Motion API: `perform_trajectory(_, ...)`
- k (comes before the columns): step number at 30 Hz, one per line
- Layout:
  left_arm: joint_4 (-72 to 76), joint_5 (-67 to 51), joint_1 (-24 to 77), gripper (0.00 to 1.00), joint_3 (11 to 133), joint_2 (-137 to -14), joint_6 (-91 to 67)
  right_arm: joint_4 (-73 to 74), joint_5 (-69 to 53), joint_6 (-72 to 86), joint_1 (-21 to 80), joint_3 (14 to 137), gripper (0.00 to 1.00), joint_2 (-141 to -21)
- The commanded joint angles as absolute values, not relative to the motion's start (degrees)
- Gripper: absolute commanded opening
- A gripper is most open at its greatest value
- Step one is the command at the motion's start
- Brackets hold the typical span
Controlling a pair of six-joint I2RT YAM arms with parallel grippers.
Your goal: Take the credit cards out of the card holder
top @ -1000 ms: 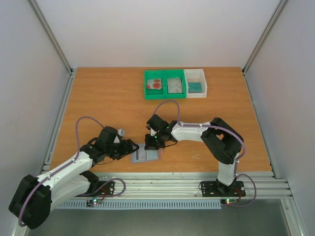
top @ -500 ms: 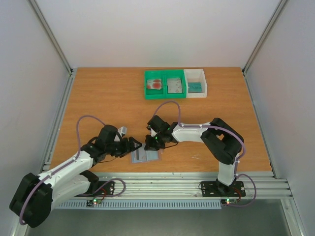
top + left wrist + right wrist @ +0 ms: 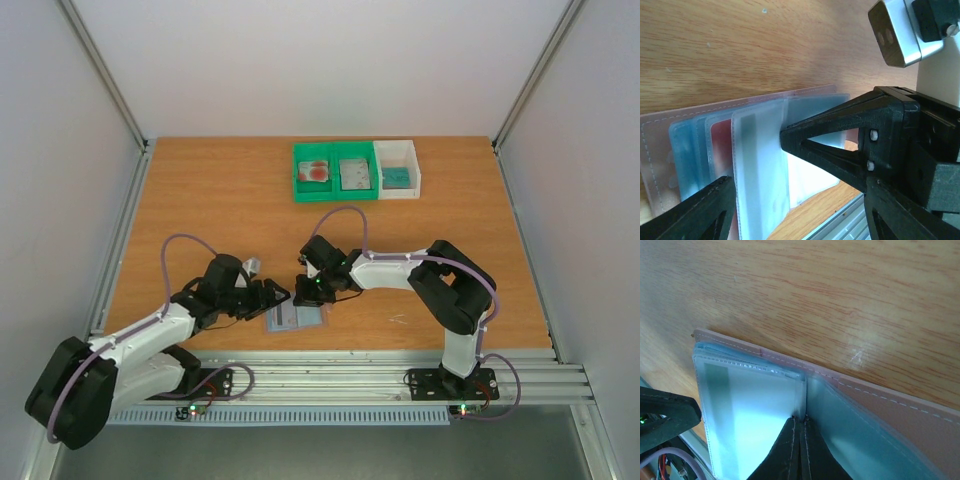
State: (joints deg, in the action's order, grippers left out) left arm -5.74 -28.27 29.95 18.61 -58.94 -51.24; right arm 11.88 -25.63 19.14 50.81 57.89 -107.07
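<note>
Where the brownish-pink bifold card holder [image 3: 297, 318] lies open near the wooden table's [image 3: 200, 200] near edge, its clear sleeves [image 3: 755, 410] are touched at the fold by the right tool [image 3: 800, 422], pressed together; the left tool [image 3: 757, 160] is held spread at the holder's left side.

wooden table [image 3: 200, 200]: open card holder [image 3: 295, 318] near front edge; green tray [image 3: 335, 197], white tray [image 3: 399, 193] at far side, seemingly touching.
</note>
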Motion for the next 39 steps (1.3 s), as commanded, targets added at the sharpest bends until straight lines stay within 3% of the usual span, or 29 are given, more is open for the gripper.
perform_trajectory(1, -1.4, -28.2, 29.7, 0.71, 17.8, -60.2, -50.9, 13.2, -25.1, 19.5, 51.4, 56.4, 0.01, -107.1)
perform_trajectory(15, 3.3, -30.4, 29.7, 0.63, 17.9, -62.8, -51.3, 9.3, -25.1, 21.4, 51.4, 53.4, 0.01, -105.8)
perform_trajectory(27, -3.4, -26.4, 29.7, 0.68, 17.7, -57.4, -50.4, 7.8, -24.1, 22.0, 51.3, 51.8, 0.01, -105.6)
perform_trajectory(39, -0.6, -26.8, 29.7, 0.68, 16.7, -60.7, -50.2, 6.2, -24.9, 23.3, 51.4, 50.7, 0.01, -105.5)
